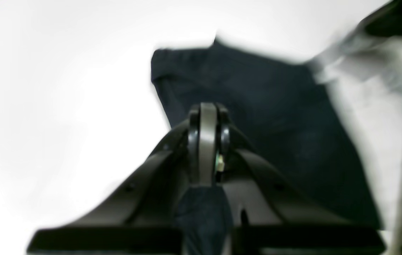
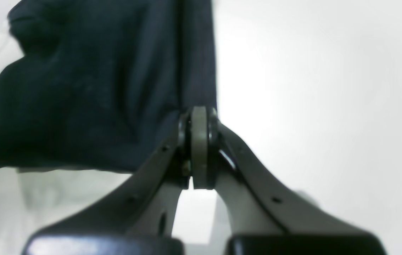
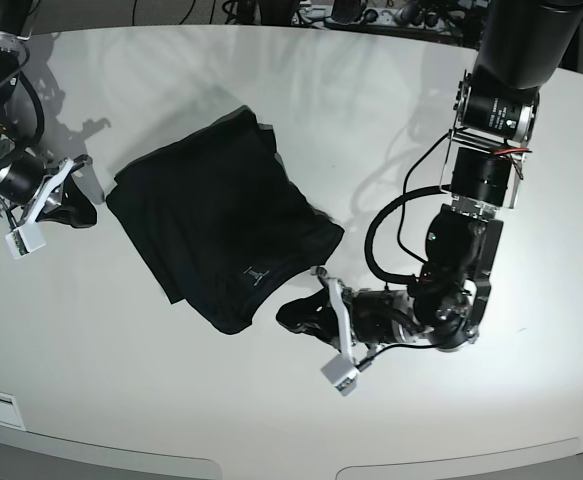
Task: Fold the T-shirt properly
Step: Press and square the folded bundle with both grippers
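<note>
The T-shirt [image 3: 221, 230], spread mid-worktop [image 3: 271, 420], is clear of the closed left gripper [image 3: 306, 312] and right gripper [image 3: 71, 205].

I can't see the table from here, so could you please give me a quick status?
Left gripper shut, empty. Right gripper shut, empty. Shirt partly folded, flat on table. Nothing in the way.

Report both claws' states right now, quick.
Left claw: closed, holding nothing.
Right claw: closed, holding nothing.
</note>
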`<control>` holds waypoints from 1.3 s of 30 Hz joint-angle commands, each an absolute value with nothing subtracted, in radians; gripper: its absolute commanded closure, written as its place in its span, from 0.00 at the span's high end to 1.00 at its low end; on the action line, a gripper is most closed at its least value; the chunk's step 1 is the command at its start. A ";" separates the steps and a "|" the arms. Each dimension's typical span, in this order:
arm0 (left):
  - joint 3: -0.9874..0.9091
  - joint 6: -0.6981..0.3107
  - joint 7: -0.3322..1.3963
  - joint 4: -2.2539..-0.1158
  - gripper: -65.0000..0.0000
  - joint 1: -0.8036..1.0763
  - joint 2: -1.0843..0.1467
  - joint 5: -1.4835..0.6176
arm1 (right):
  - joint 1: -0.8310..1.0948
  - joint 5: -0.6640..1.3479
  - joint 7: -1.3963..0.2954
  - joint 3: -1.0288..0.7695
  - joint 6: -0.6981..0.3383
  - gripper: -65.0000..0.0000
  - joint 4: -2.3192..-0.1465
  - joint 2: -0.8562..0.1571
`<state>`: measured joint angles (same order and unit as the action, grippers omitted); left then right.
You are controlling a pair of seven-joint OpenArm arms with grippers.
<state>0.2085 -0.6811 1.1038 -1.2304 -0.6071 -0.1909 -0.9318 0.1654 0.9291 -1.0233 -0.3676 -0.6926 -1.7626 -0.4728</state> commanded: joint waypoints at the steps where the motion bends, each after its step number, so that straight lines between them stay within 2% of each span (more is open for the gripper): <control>1: 0.161 -0.688 1.147 -1.243 0.00 -0.624 -0.215 -1.000 | 0.154 0.914 -0.983 -0.365 -0.698 0.00 -1.777 -0.485; 4: 0.081 -0.698 1.296 -1.243 0.00 -0.560 -0.253 -1.157 | 0.153 0.800 -0.908 -0.316 -0.698 0.00 -1.763 -0.482; 7: 0.112 -0.694 1.344 -1.261 0.00 -0.484 -0.283 -1.195 | 0.143 0.697 -0.836 -0.259 -0.692 0.00 -1.758 -0.482; 11: 0.193 -0.696 1.331 -1.294 0.00 -0.387 -0.282 -1.146 | 0.118 0.646 -0.830 -0.199 -0.673 0.00 -1.758 -0.482; 16: 0.283 -0.686 1.165 -1.296 0.00 -0.340 -0.266 -0.900 | 0.136 0.646 -0.834 -0.183 -0.670 0.00 -1.758 -0.482; 20: 0.357 -0.643 0.986 -1.287 0.00 -0.367 -0.263 -0.680 | 0.145 0.682 -0.871 -0.183 -0.670 0.00 -1.758 -0.482; 24: 0.447 -0.635 0.863 -1.229 0.00 -0.412 -0.260 -0.596 | 0.202 0.737 -0.875 -0.183 -0.678 0.00 -1.759 -0.479; 32: 0.462 -0.658 0.860 -1.165 0.00 -0.500 -0.182 -0.594 | 0.258 0.785 -0.874 -0.184 -0.673 0.00 -1.759 -0.455; 39: 0.400 -0.658 0.959 -1.168 0.00 -0.626 -0.199 -0.628 | 0.253 0.825 -0.904 -0.283 -0.673 0.00 -1.835 -0.455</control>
<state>0.4095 -0.6617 0.9867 -1.1500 -0.5827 -0.1989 -0.6048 0.2642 0.8032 -0.9306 -0.2756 -0.6701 -1.8141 -0.4355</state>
